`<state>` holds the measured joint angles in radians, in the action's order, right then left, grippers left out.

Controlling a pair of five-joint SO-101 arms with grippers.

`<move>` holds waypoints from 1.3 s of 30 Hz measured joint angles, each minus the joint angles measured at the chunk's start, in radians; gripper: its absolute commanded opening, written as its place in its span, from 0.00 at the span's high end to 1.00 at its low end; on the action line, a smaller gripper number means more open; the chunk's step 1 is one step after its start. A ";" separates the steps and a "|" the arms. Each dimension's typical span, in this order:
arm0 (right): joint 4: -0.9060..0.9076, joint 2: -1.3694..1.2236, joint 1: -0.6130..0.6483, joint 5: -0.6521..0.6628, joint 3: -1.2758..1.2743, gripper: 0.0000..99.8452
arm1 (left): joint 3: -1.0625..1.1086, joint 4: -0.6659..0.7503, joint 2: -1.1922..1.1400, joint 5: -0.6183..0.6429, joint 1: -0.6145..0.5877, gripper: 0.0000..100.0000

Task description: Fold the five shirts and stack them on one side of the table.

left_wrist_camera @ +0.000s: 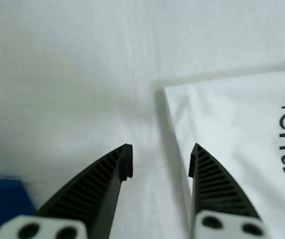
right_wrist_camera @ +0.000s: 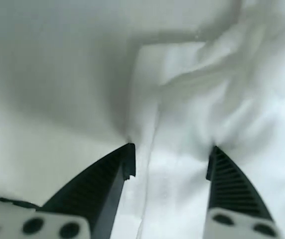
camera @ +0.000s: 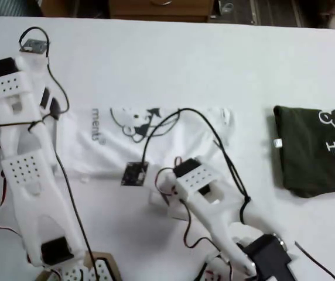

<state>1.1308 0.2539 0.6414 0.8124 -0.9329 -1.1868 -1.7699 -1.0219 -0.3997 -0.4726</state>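
The white shirt (camera: 156, 140) lies flat in the middle of the worktop, and a folded dark shirt (camera: 311, 152) is near the right edge. My left pincer (left_wrist_camera: 160, 162) and right pincer (right_wrist_camera: 170, 162) are released, each over an edge of the white shirt. I judge a fold is beginning; next both must clench the cloth.

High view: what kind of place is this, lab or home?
Probably a lab or workshop bench rather than a home. The left arm and right arm sit on a white-covered table, with a white shirt laid flat and a folded dark green shirt off to one side.
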 measured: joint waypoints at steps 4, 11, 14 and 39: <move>0.072 0.077 0.003 0.000 0.000 0.76 | 0.000 0.000 0.000 0.000 0.000 0.79; 0.086 0.114 0.075 0.000 -0.044 0.74 | 0.000 0.000 0.000 0.000 0.000 0.79; 0.055 0.112 0.077 0.000 -0.071 0.70 | 0.000 0.000 0.000 0.000 0.000 0.79; -0.114 -0.068 0.018 -0.005 0.005 0.87 | -0.046 0.000 0.000 -0.028 -0.009 0.79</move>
<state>1.0173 0.1864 0.6598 0.8078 -0.9283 -1.2329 -1.7699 -1.0219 -0.4273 -0.4818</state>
